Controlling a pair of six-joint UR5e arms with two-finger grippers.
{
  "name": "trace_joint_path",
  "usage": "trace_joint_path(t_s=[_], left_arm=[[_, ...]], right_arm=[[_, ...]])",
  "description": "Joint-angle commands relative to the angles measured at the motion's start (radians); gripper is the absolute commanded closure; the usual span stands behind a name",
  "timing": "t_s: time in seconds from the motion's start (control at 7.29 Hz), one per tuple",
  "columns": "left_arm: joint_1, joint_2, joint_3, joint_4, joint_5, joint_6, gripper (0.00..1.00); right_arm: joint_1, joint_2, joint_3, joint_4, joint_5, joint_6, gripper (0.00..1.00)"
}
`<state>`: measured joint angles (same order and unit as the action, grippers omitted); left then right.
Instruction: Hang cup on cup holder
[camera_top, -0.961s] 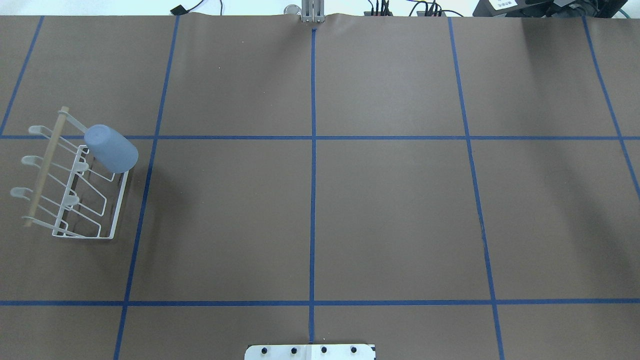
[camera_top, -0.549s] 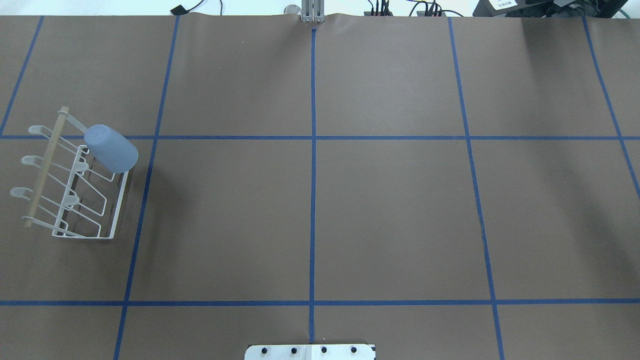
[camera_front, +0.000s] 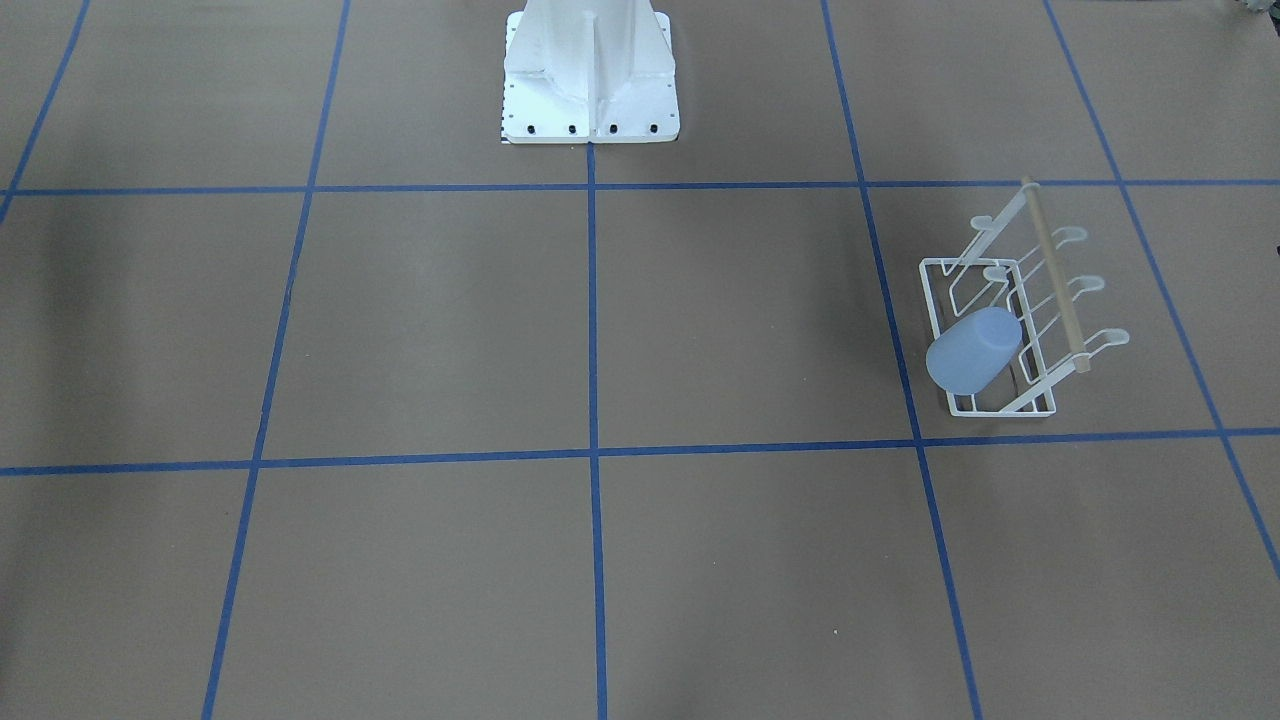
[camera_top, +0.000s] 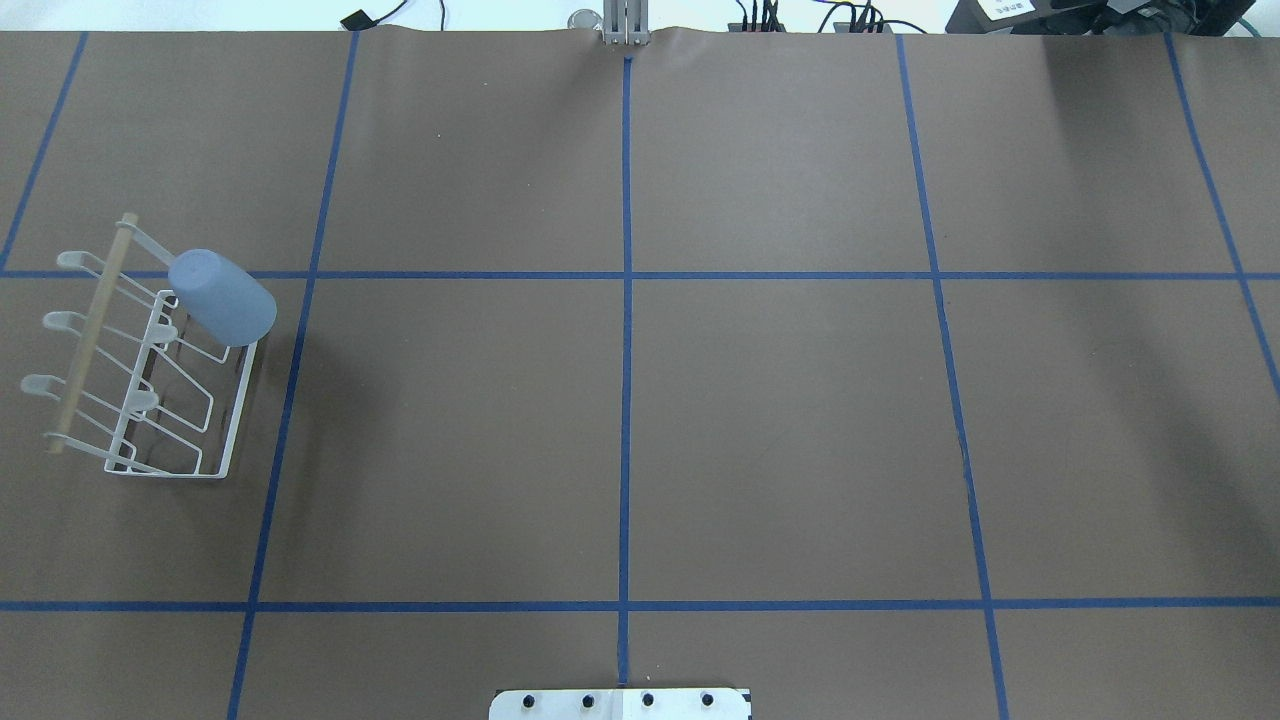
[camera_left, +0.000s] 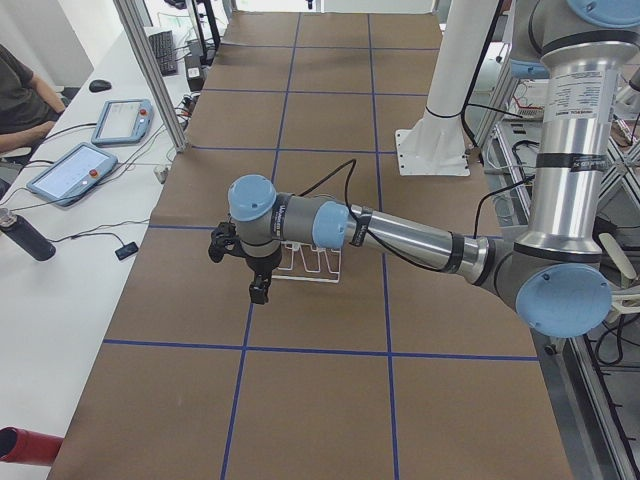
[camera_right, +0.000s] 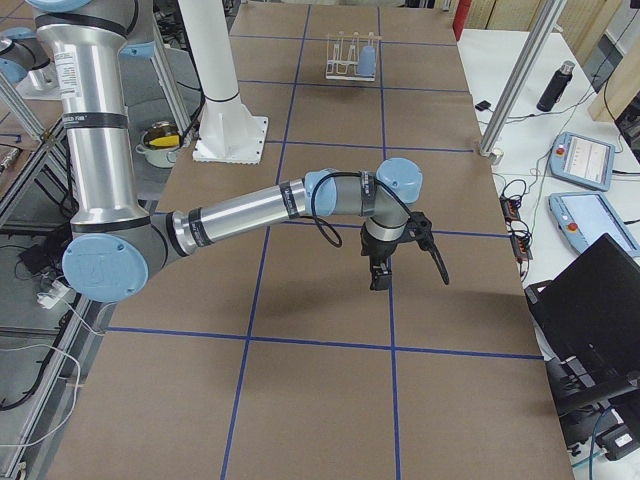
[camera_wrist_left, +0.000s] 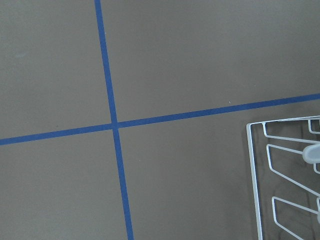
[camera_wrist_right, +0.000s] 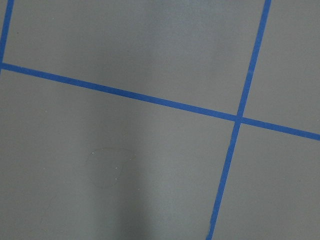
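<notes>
The pale-blue cup (camera_top: 222, 297) sits upside down and tilted over a prong at the far end of the white wire cup holder (camera_top: 228, 430), at the table's left side. Cup (camera_front: 973, 348) and cup holder (camera_front: 935, 300) also show in the front view, and far off in the right side view (camera_right: 367, 60). The left wrist view shows only a corner of the cup holder (camera_wrist_left: 256, 165). My left gripper (camera_left: 258, 296) hangs beside the holder and apart from the cup. My right gripper (camera_right: 378, 282) hangs over bare table. I cannot tell whether either is open or shut.
The white pedestal base (camera_front: 590, 90) stands at the robot's edge of the table. Blue tape lines (camera_top: 626, 400) grid the brown table cover. A side desk holds tablets (camera_left: 75, 170) and a dark bottle (camera_left: 25, 235). A laptop (camera_right: 590, 320) sits beyond the table's far edge.
</notes>
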<state>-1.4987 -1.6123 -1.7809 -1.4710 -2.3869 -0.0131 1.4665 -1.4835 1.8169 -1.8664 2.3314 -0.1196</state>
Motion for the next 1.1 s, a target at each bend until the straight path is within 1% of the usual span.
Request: trace_joint_path(t_s=[0.0, 0.27, 0.96], left_arm=[[0.000, 0.000, -0.011, 0.000, 0.000, -0.004, 0.01], [-0.002, 0.000, -0.017, 0.000, 0.000, -0.007, 0.01], [0.000, -0.001, -0.017, 0.000, 0.000, -0.005, 0.01]], right_arm=[[0.000, 0.000, -0.004, 0.016, 0.002, 0.000, 0.00], [-0.002, -0.001, -0.007, 0.021, 0.032, 0.000, 0.00], [-0.002, -0.001, 0.002, 0.023, 0.032, 0.000, 0.00]])
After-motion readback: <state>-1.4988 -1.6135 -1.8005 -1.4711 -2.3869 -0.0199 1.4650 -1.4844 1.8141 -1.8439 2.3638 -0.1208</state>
